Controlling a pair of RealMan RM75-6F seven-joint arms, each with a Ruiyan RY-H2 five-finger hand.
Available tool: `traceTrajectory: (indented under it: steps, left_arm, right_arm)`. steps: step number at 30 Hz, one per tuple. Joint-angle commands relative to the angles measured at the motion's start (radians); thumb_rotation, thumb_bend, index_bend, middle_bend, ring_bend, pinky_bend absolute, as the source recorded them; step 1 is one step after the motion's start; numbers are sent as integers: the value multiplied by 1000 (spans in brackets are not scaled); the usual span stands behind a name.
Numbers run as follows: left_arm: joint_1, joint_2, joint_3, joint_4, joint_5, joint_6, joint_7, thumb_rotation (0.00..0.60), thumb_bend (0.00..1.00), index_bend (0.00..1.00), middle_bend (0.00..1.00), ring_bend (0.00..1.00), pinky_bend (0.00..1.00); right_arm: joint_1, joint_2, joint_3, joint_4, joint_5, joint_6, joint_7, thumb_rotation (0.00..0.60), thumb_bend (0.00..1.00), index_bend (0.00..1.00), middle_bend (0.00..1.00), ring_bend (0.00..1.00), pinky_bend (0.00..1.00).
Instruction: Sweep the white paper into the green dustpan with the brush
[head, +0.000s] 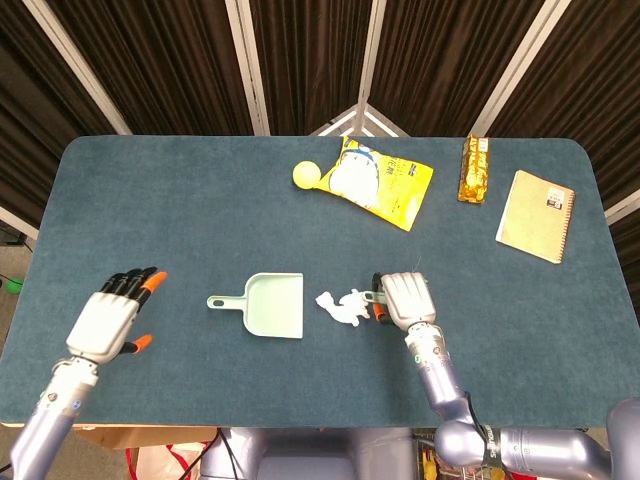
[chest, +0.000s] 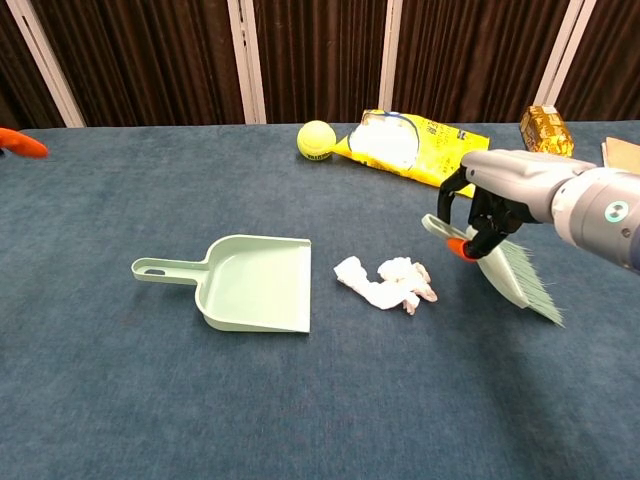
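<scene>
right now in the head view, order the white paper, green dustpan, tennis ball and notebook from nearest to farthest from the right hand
1. White paper, just left of the right hand.
2. Green dustpan, further left.
3. Tennis ball, up at the far side.
4. Notebook, far right.

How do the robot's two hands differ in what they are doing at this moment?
The right hand grips the green-handled brush and holds it lifted, just right of the crumpled white paper; the left hand holds nothing, fingers spread. The right hand is beside the paper, while the left hand is out left of the pale green plastic dustpan, apart from its handle. Both have orange fingertips.
</scene>
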Motion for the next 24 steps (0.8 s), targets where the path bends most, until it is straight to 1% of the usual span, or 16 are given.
traceTrajectory:
  steps: [1,5,9,11,14,16,20,23,24]
  left_arm:
    - [-57,-62,-46,5,-76,-32,89,600,179,255,344,362,407]
    - [-101,-110,-71,12,-139,-55,156,600,204,305,496,496,526]
    - [-158,-181,-93,28,-250,-82,253,600,204,368,590,595,645]
    - [-179,-210,-96,35,-297,-89,290,600,205,381,608,612,673]
    - [-215,-260,-94,64,-356,-87,361,600,205,370,614,615,678]
    - [-235,-290,-95,80,-396,-82,393,600,205,365,637,633,695]
    - [-267,-332,-102,103,-458,-69,434,600,230,380,773,759,806]
    - [-287,-353,-108,117,-495,-62,451,600,254,413,878,863,902]
    - [-293,-361,-111,120,-511,-60,453,600,259,424,898,881,918]
  right_arm:
    - [4,1,-6,5,5,2,5,600,479,810,946,968,912]
    - [6,1,-10,-1,2,10,8,600,479,810,946,968,912]
    - [8,-2,-22,-7,2,19,7,600,480,810,946,968,911]
    - [9,-5,-27,-8,3,22,6,600,480,810,946,968,912]
    - [12,-8,-30,-10,5,27,6,600,482,810,946,968,912]
    - [13,-6,-30,-10,6,31,7,600,483,811,946,968,911]
    - [16,2,-32,-13,9,28,10,600,484,810,946,968,911]
    - [17,5,-34,-13,11,27,13,600,484,810,946,968,912]
    - [18,6,-35,-13,12,27,14,600,484,810,946,968,912]
